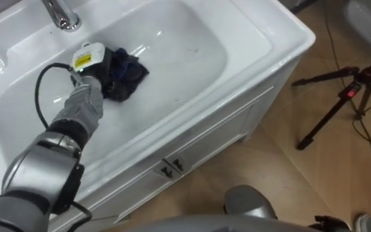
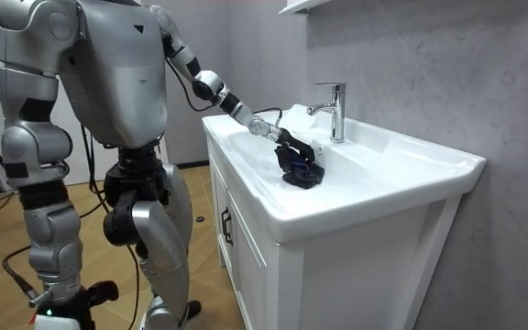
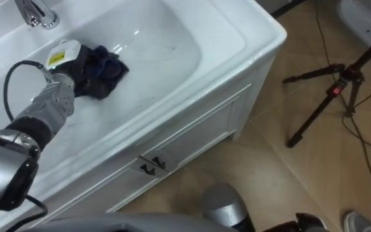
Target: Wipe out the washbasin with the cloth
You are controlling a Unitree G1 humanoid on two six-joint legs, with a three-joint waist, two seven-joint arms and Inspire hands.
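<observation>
A white basin (image 1: 192,45) is set in a white vanity top. Near its back wall, below the tap, lies a bunched dark blue cloth (image 1: 126,74). My left hand (image 1: 94,71) reaches in from the lower left and rests on the cloth's left side, fingers curled into it. The room view shows the same: the left hand (image 2: 287,139) on the cloth (image 2: 302,174) inside the basin (image 2: 374,165), with me standing at the vanity's front. My right arm hangs at my side, its hand (image 2: 56,298) low at the picture's bottom edge.
A chrome tap (image 1: 60,14) stands at the basin's back edge. The cabinet front (image 1: 198,145) below has two small dark handles. A black tripod (image 1: 350,93) with cables stands on the wooden floor to my right. A grey wall runs behind the vanity.
</observation>
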